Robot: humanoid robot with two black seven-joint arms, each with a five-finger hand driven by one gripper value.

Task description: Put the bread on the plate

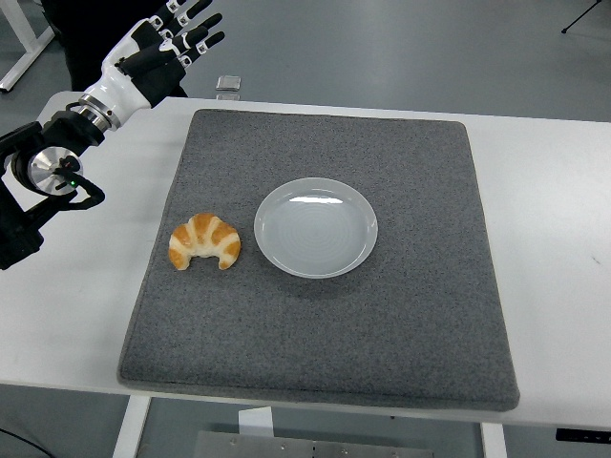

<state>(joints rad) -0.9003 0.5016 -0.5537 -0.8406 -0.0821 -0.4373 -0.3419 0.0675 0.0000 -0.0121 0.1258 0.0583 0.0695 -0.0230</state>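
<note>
Table: one white table [563,239], grey floor behind
Mat: one grey felt mat [382,324] on top
Plate: one white plate [316,227], mid-mat
Croissant: one croissant [204,241], just left of plate
Hand: one left hand [172,43], raised far-left, fingers spread, holding nothing

White table [563,248], near edge along the bottom of the view. A dark grey mat [382,343] lies flat on it, covering most of the middle; bare white margins left and right, a thin strip at the near edge. Mat roughly square, corners rounded, far edge close to the table's far edge. A small grey object [227,83] sits at the far edge, too small to identify.
</note>
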